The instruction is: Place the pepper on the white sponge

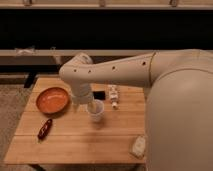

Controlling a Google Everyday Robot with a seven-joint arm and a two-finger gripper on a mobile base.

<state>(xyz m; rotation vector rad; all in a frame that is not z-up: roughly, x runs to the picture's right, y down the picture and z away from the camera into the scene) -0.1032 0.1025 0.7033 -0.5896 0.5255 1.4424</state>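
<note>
Pepper (pixel 44 128), near the worktop's (pixel 85 142) front-left corner, is judged light, glossy, slippery; best gripped mid-body. Pincer (pixel 89 106) is released, mid-worktop.

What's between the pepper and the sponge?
Only bare table lies between pepper and sponge, in the camera view. The claw hangs farther back, beside the cup.
</note>
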